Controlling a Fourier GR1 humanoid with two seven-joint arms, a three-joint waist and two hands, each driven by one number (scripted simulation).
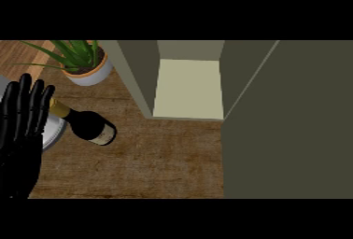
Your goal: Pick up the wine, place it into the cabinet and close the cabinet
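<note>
A dark wine bottle [90, 125] with a gold-foiled neck and a pale label stands on the wooden counter [151, 158], left of centre. My left hand [21, 126] rests open at the left edge, fingers straight and pointing up, just left of the bottle's neck and apart from it. The cabinet [187, 88] stands open at the top centre, its pale inside showing bare. Its door [289, 121] is swung out and fills the right side of the view. My right hand does not show.
A potted green plant [84, 63] in a white pot stands at the back left, beside the cabinet's left wall. A round grey plate [52, 133] lies partly under my left hand and behind the bottle.
</note>
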